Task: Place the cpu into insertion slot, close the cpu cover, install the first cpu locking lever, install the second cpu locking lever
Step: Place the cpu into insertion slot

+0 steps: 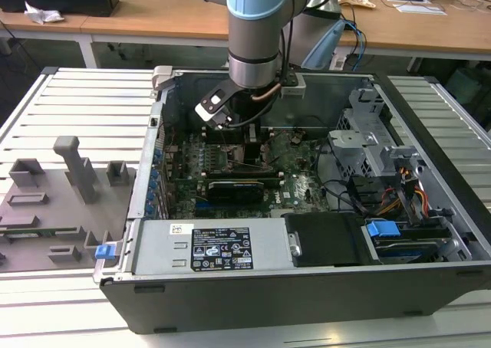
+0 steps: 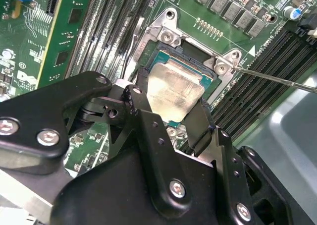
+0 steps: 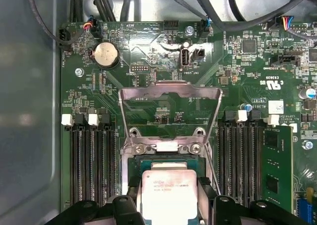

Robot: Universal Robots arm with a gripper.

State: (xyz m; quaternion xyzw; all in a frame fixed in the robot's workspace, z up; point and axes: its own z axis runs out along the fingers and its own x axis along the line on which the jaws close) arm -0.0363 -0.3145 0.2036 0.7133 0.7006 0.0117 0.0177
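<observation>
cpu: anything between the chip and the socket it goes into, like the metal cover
Nothing visible. The black gripper holds the silver-grey square cpu directly over the black square insertion slot. The silver-grey metal cpu cover frame stands tipped up, clear of the slot's opening.

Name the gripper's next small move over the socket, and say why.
Probably ease the cpu straight down a little into the insertion slot. The gripper is shut on two opposite edges of the chip and holds it right over the slot, apparently not yet seated. The cpu cover stands swung up, leaving the slot open.
</observation>
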